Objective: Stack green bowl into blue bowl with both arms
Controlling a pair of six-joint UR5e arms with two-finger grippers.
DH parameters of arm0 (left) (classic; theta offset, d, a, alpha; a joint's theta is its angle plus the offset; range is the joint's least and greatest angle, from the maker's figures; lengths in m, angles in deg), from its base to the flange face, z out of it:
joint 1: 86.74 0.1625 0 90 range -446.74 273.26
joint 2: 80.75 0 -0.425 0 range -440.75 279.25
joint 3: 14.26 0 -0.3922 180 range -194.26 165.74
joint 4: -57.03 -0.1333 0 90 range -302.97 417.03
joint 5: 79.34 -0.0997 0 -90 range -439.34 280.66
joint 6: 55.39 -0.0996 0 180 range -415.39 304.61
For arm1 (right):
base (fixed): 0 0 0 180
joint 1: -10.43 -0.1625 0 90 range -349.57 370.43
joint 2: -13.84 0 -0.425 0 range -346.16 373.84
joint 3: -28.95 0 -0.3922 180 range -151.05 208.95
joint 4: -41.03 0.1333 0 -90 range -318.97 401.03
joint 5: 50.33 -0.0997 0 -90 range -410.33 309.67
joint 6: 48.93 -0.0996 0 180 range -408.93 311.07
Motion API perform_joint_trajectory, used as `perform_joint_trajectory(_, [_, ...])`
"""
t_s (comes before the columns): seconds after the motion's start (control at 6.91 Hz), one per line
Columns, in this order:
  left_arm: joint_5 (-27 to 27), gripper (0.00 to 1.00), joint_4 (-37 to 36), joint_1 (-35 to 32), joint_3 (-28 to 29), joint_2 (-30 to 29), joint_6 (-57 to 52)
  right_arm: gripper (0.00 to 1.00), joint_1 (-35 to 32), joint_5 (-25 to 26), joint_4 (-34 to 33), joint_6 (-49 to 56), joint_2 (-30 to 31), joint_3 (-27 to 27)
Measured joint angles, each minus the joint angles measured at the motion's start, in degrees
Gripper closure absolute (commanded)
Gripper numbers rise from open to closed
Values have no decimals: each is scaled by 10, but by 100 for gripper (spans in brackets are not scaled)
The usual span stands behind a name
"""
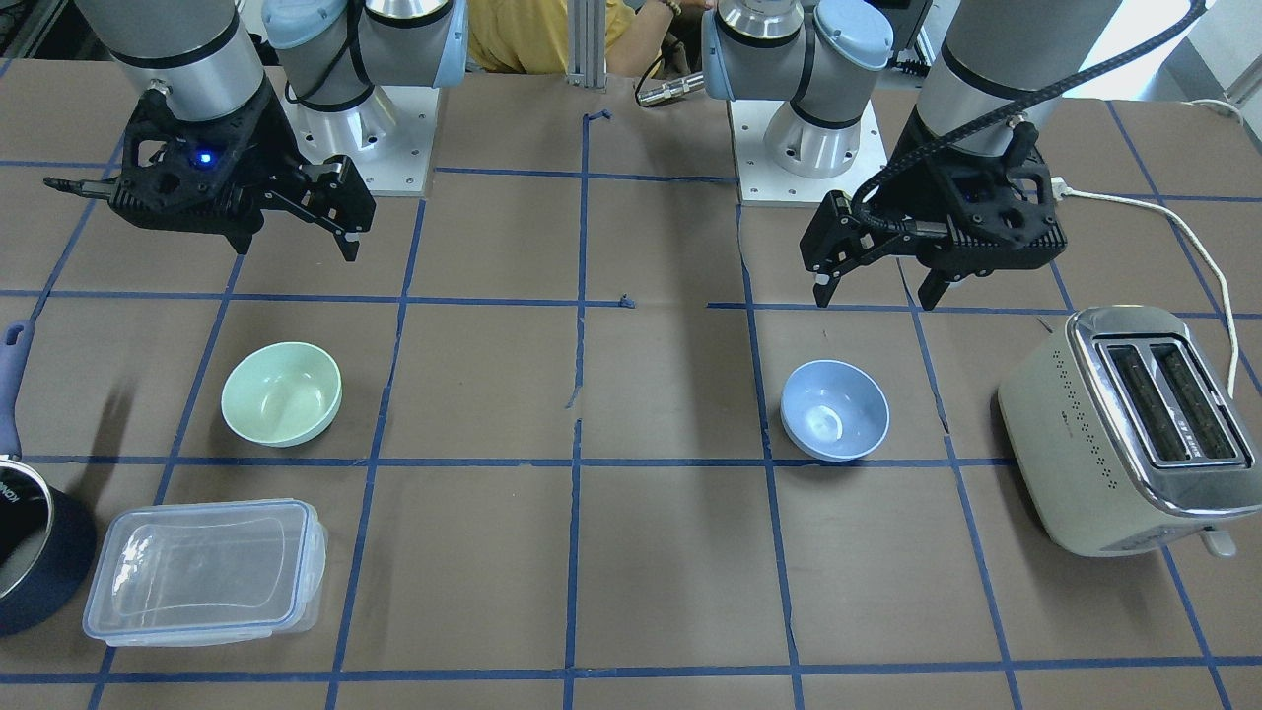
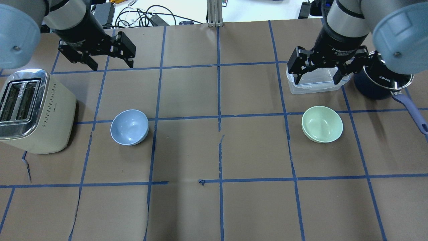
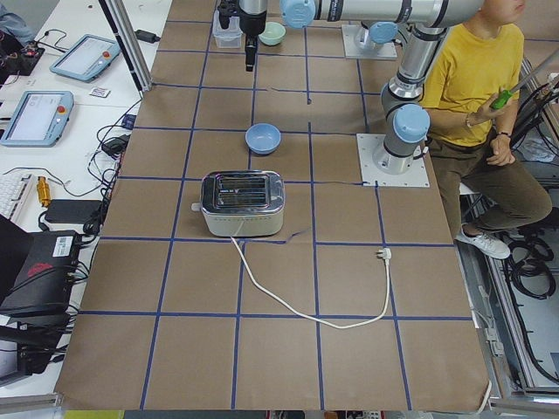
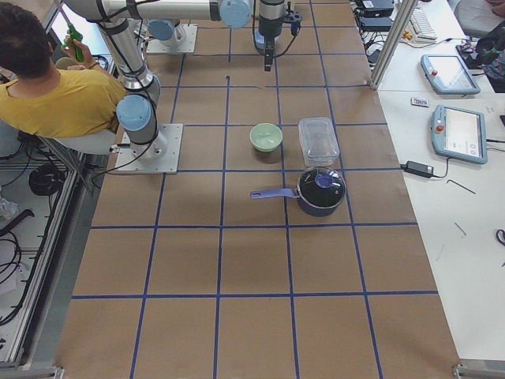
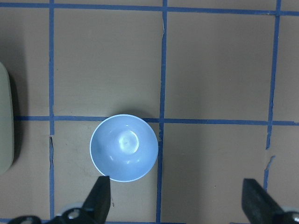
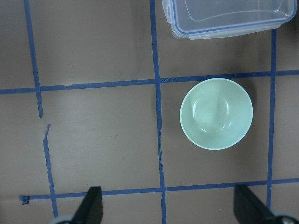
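Lying untouched, green bowl [image 2: 322, 124] below wide-open empty right jaws, blue bowl [image 2: 129, 127] below left jaws likewise.

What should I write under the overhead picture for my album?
Left gripper and right gripper hover open; blue bowl and green bowl sit apart, unstacked.

"KONKA" in white on the dark navy pot [image 2: 371, 88], small mark on the toaster [image 2: 50, 110] unreadable
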Motion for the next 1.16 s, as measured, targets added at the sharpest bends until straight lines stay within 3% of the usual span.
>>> perform_joint_trajectory(1.16, [-3, 0, -3, -2, -2, 1, -2, 0, 0, 0, 3, -1, 0, 0])
